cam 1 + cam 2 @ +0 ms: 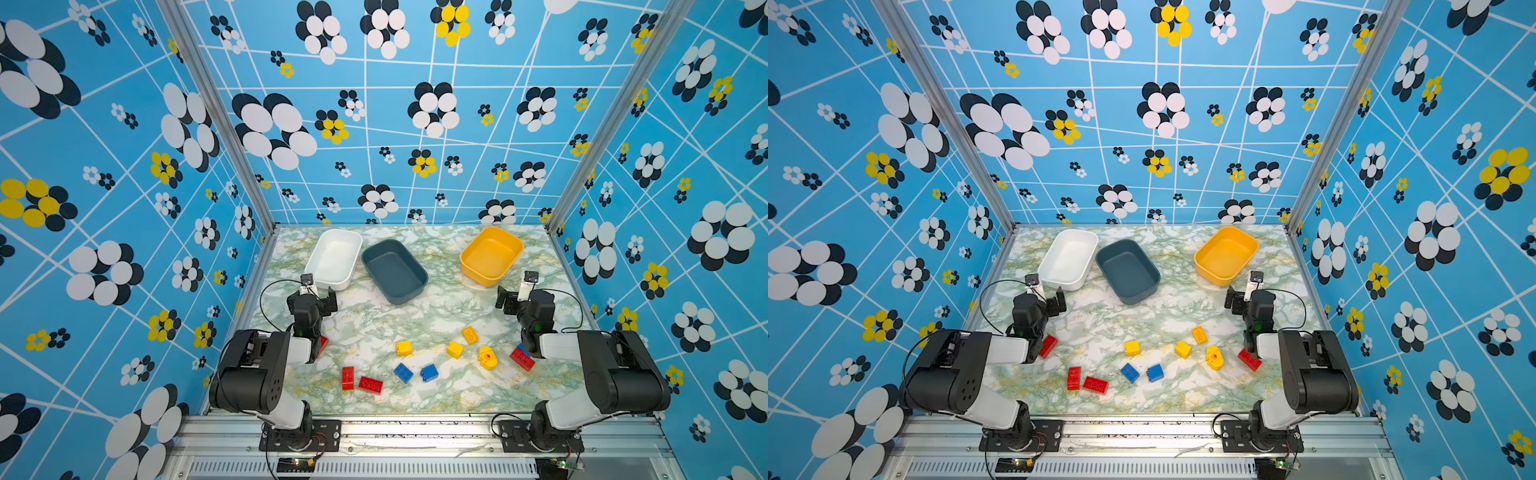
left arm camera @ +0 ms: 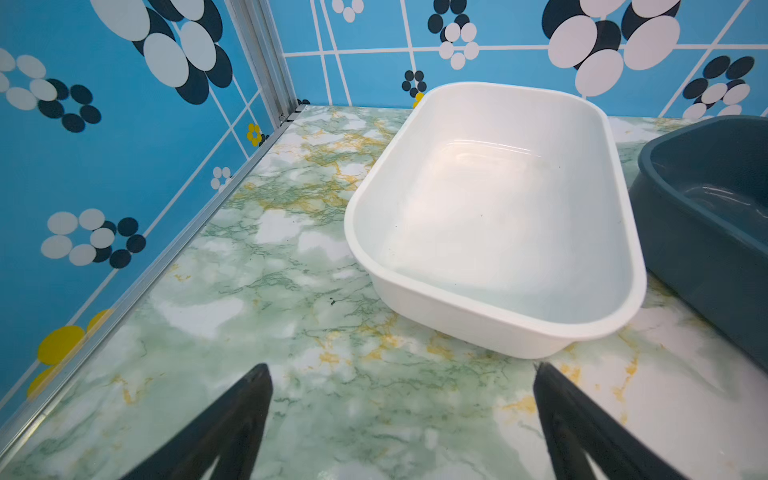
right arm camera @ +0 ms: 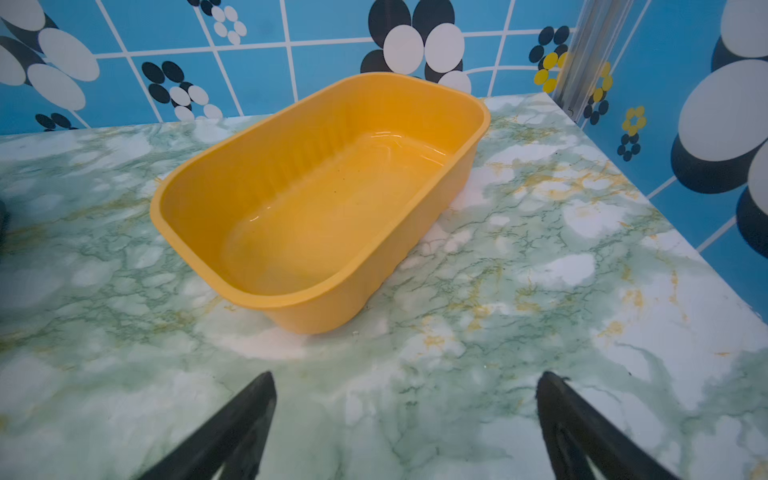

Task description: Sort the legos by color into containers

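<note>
**Surface**: green-and-white marble pattern, enclosed by blue flower-print walls.

**Tubs:** three along the far half, nothing inside any of them.
- White tub: far left.
- Dark teal tub: just beside the white tub on its right. I cannot tell whether the rims touch.
- Yellow tub: far right, well apart from the other two.

**Bricks:** all loose on the near half of the surface, none in a tub.
- Red bricks: two just beside each other at the near left.
- Third red brick: partly hidden under the left arm.
- Fourth red brick: tucked against the right arm.
- Blue bricks: two side by side near the middle front.
- Yellow bricks: three spread in a loose row right of centre.
- Rounded yellow piece: has a red dot and lies between the yellow row and the fourth red brick.

**Left fingers**: spread wide and grasping nothing, over bare surface just short of the white tub's near end.

**Right fingers**: spread wide and grasping nothing, over bare surface just short of the yellow tub's near end.
</note>
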Tool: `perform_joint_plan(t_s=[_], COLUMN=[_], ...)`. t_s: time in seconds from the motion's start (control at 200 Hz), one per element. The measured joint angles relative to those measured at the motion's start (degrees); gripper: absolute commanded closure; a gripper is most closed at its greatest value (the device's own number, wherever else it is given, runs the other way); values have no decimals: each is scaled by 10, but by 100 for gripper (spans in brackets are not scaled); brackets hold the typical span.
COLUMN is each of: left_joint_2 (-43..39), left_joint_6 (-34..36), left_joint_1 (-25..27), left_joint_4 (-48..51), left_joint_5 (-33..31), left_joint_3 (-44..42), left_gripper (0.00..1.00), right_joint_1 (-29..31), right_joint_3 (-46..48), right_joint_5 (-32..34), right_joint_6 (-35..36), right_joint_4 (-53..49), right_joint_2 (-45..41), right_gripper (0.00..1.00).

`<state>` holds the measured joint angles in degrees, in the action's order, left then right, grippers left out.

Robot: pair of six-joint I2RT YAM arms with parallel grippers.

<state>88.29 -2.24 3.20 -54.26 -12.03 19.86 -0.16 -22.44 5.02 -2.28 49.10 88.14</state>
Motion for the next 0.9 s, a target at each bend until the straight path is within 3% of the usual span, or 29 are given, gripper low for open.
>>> perform_joint_plan(t_s=[0.9], left_joint_2=[0], left_joint_6=[0], left_joint_1=[0], left_joint_4=[0], left_joint_5=[0], left_joint_3=[0], left_gripper=[1], right_joint_1=[0], right_joint_3=[0], right_joint_5=[0], right_joint_6=[0], right_joint_4=[0], right_joint_2=[0], right_gripper=[1])
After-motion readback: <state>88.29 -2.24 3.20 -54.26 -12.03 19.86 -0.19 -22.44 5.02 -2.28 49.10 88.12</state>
